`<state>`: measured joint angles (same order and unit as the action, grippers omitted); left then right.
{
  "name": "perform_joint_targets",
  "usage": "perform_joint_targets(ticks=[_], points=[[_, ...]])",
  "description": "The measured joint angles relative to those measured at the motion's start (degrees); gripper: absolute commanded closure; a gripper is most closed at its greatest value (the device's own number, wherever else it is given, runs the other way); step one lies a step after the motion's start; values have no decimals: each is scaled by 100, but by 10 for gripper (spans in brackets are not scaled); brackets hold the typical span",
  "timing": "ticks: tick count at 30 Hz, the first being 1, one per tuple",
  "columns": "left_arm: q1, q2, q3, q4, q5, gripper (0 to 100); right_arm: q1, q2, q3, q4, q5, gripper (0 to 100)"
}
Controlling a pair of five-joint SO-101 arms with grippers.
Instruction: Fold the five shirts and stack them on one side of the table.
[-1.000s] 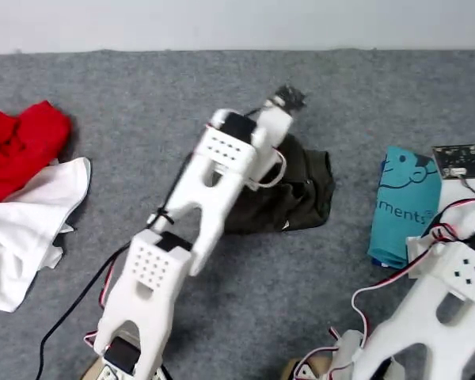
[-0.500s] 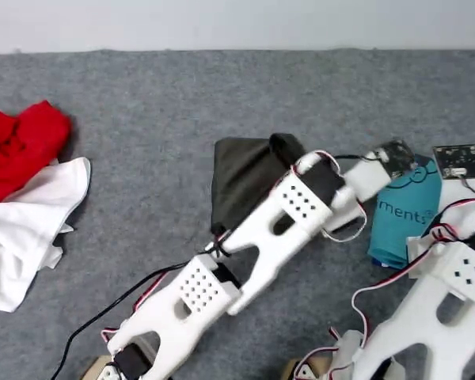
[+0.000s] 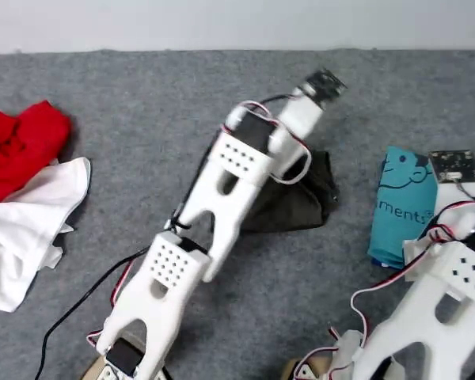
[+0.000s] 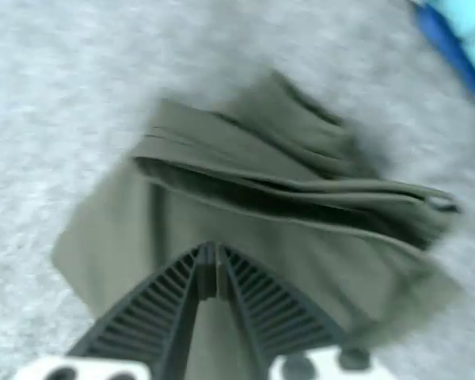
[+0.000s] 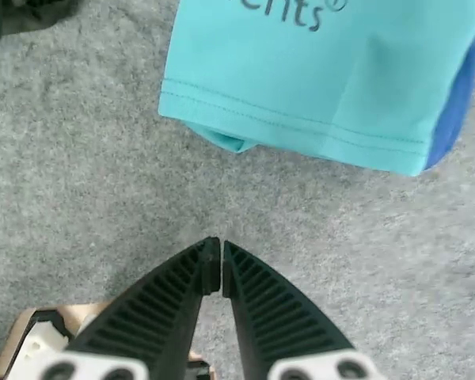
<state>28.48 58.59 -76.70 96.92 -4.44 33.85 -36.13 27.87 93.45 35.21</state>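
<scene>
I see my left fingers [image 4: 171, 305] pressed together, holding nothing, above the folded olive shirt [image 4: 301, 229], my right fingers [image 5: 171, 299] likewise closed over grey worktop [image 5: 71, 174] near the teal shirt [image 5: 317, 87].

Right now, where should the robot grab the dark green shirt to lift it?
Probably the thick edge of the dark green shirt, where the folded layers stack, so one pinch catches them all. Come from above with the left gripper, which hangs over it.

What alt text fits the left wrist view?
The left tool, shut, hangs over a folded dark olive shirt lying on the grey felt table. A teal shirt shows at the edge beyond it.
</scene>
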Motion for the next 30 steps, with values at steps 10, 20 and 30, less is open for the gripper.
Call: perform_joint_targets(ticks=[10, 20, 30], points=[[18, 976, 9, -1099, 0, 985, 0, 0, 105, -53, 0, 990], [1081, 967, 9, -2031, 0, 982, 0, 0, 105, -53, 0, 990], [642, -237, 9, -1292, 0, 982, 0, 0, 105, -264, 0, 990]])
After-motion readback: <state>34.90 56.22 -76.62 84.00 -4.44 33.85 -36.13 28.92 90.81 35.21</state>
